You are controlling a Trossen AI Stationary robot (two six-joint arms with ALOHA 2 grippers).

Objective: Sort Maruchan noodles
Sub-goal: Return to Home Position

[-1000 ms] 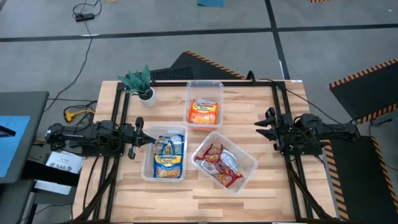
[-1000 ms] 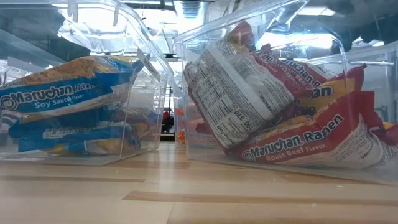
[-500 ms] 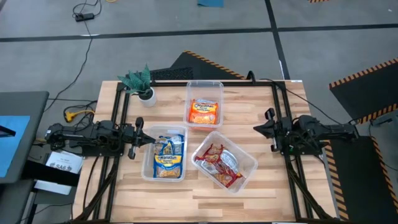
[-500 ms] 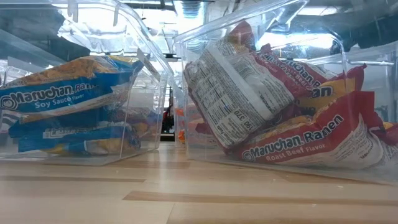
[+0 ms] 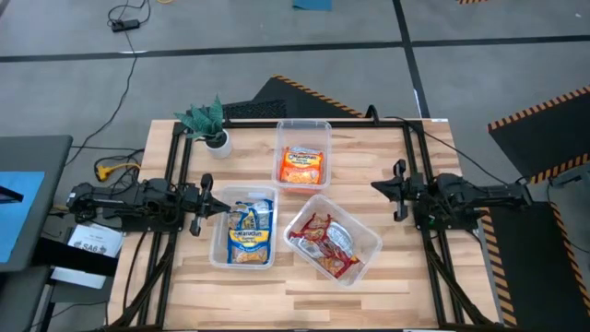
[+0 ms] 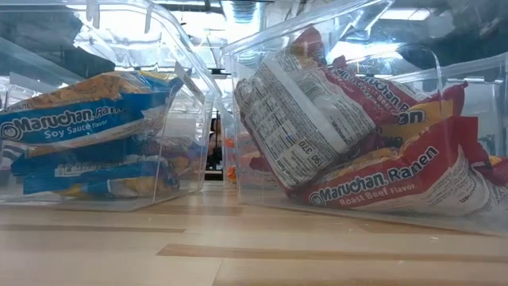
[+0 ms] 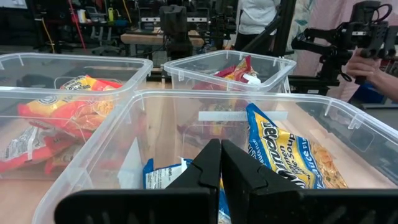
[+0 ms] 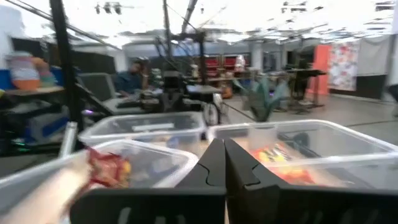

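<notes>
where clear bins (image 5: 304, 135) stand, shiny flat packets (image 5: 251, 232)

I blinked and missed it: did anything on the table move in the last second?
Only the right arm's claw straightened and edged slightly inward, shut and empty. The left claw, the three clear plastic bins and the shiny noodle packets inside them stayed put.

Grey concrete floor (image 5: 277, 51) (hazard-striped mats (image 5: 544, 138)), loose cable (image 5: 129, 18); cluttered workshop benches (image 7: 146, 38), ceiling lights (image 8: 298, 7).
</notes>
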